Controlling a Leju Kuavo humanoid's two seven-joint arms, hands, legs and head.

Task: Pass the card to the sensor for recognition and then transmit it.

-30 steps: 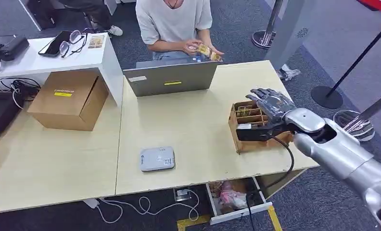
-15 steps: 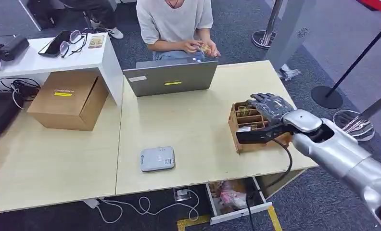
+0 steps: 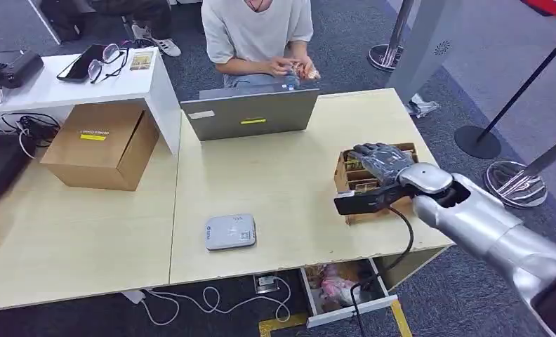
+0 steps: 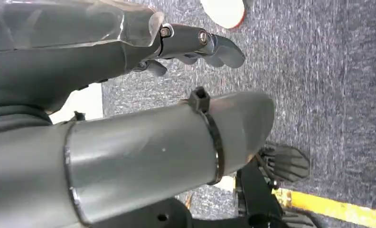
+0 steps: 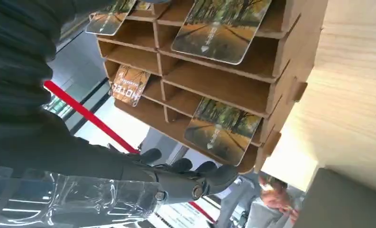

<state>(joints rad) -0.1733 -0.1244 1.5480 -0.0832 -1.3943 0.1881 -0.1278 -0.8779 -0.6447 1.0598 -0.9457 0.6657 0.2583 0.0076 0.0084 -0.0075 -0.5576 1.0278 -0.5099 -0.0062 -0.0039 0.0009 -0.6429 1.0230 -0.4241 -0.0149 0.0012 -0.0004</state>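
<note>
- Over the card rack on the desk, right hand had dropped lower, fingers spread, holding nothing.
- Cards sat in their slots; pick not yet made.
- Left hand hung empty by the floor.

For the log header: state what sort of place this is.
Probably a mock hotel check-in desk in an office or lab: a brown cardboard rack of hotel key cards, a flat grey card sensor and a grey laptop on a pale wooden table.
</note>
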